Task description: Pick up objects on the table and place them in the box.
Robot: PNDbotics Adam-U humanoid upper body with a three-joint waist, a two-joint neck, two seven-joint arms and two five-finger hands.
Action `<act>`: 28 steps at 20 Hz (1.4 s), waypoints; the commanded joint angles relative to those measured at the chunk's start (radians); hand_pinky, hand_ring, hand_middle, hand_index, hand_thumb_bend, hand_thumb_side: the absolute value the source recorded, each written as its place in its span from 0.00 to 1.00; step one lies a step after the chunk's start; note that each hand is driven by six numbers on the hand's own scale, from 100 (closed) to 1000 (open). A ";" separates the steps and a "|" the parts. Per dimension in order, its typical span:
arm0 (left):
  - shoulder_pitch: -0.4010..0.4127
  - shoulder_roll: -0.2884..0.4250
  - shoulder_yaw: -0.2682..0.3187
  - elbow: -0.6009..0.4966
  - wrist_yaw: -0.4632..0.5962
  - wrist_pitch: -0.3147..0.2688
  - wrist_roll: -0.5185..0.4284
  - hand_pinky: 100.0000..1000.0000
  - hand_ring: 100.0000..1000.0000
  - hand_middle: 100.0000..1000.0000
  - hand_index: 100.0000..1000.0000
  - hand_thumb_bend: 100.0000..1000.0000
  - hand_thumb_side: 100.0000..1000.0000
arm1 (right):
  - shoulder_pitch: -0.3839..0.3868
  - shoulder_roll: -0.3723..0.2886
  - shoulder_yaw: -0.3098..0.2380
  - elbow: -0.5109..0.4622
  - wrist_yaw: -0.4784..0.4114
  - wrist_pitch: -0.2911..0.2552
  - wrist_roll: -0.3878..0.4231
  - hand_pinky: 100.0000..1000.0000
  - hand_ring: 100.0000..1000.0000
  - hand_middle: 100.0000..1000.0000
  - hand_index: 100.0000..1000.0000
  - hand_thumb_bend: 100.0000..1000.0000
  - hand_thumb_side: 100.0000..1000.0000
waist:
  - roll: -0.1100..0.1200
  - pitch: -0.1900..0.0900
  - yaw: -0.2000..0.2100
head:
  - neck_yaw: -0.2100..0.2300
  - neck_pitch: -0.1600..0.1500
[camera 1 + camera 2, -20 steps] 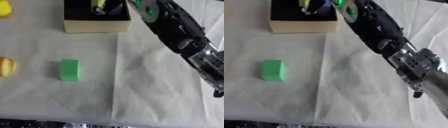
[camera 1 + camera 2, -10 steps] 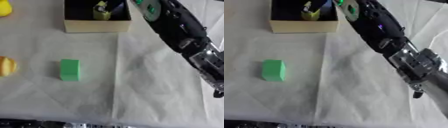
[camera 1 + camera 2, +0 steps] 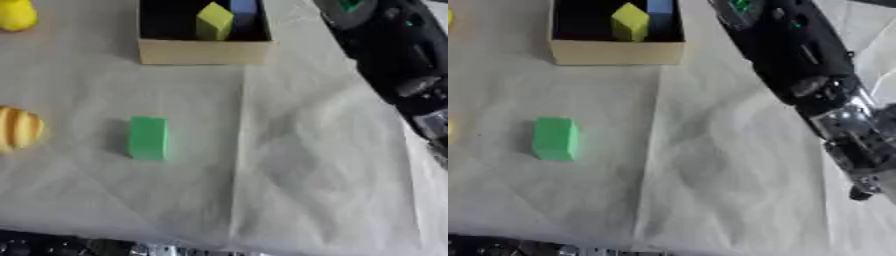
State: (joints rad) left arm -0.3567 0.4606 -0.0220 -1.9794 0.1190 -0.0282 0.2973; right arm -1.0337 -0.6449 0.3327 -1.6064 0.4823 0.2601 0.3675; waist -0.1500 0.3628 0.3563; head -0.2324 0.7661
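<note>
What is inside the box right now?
The box holds a yellow block and a blue block beside it. Its dark interior and the picture's top edge hide anything else inside.

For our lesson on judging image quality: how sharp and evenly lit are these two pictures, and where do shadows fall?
Left eye view: soft blur throughout, even light, the green block casting a faint shadow on its left. Right eye view: same softness; the box interior is dark behind the yellow block.

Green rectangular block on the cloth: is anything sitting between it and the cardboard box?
Nothing visible does. The green rectangular block lies alone on bare white cloth, and the stretch up to the cardboard box is open. The striped yellow object sits off to its left.
</note>
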 commanded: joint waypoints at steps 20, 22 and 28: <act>-0.285 0.430 -0.223 -0.021 -0.329 0.109 -0.403 0.76 0.82 0.78 0.90 0.47 0.42 | 0.302 -0.303 -0.287 -0.394 -0.468 -0.033 -0.419 0.78 0.78 0.75 0.83 0.00 0.50 | 0.068 -0.071 -0.073 | -0.041 0.004; -0.307 0.456 -0.257 -0.021 -0.316 0.125 -0.462 0.77 0.82 0.78 0.90 0.47 0.43 | 0.316 -0.310 -0.291 -0.394 -0.468 -0.032 -0.427 0.78 0.78 0.75 0.83 0.00 0.51 | 0.072 -0.070 -0.075 | -0.035 0.004; -0.351 0.507 -0.339 -0.021 -0.293 0.133 -0.593 0.78 0.83 0.79 0.90 0.48 0.45 | 0.331 -0.315 -0.287 -0.394 -0.463 -0.022 -0.428 0.77 0.77 0.75 0.83 0.00 0.52 | 0.085 -0.071 -0.077 | -0.015 0.004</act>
State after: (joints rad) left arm -0.6913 0.9256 -0.3550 -1.9855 -0.1786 0.1069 -0.2706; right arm -0.6939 -0.9212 0.0602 -1.9840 0.0190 0.2345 -0.0576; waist -0.0828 0.3269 0.2795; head -0.2532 0.7661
